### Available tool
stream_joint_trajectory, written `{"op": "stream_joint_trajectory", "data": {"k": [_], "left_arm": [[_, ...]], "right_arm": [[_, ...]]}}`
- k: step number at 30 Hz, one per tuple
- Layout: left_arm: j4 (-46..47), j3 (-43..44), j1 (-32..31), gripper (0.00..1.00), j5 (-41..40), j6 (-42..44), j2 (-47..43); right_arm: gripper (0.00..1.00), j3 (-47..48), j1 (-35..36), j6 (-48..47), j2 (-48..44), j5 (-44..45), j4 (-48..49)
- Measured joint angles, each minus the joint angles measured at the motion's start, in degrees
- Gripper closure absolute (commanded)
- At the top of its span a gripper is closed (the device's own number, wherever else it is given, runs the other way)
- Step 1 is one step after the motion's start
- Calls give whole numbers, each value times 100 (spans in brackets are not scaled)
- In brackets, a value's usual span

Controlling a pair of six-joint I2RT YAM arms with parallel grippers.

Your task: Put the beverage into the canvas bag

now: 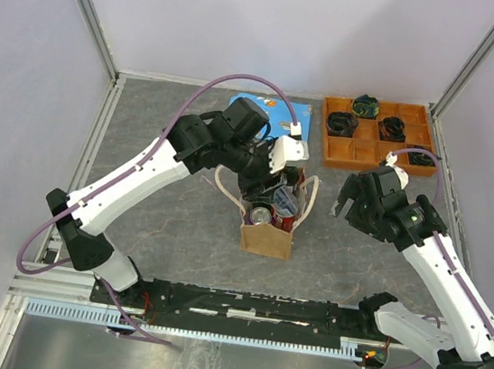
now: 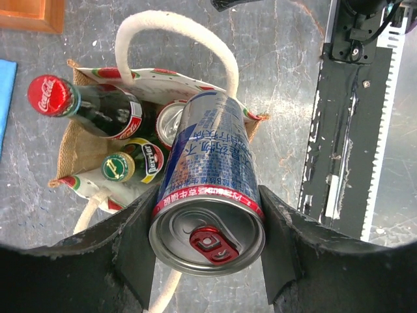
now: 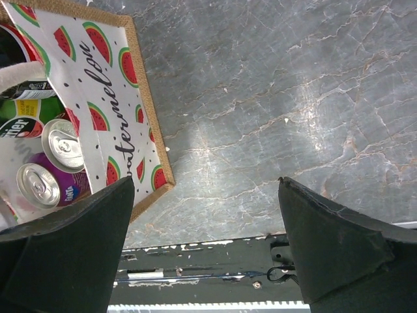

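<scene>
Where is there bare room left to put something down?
Bare table left of the canvas bag, and between it and the right gripper. Crowded: inside the bag, packed with bottles and cans, and the orange tray.

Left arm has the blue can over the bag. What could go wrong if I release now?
1. The canvas bag is already crowded: the blue can in the left gripper could land on the Coca-Cola bottle or the Perrier bottle and tip out.
2. The bag looks soft, and the open right gripper isn't bracing it; a nudge might topple it.
</scene>
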Motion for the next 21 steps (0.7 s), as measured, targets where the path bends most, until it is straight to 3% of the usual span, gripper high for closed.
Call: {"op": "stream_joint_trajectory", "data": {"k": [10,21], "left_arm": [[323,-588,-249,97,-170,278,-7],[334,-662,-380,97,-260,579,37]], "right_arm": [[1,0,-2,17,-35,105,-83],[1,0,-9,22,-181,225,-166]]}}
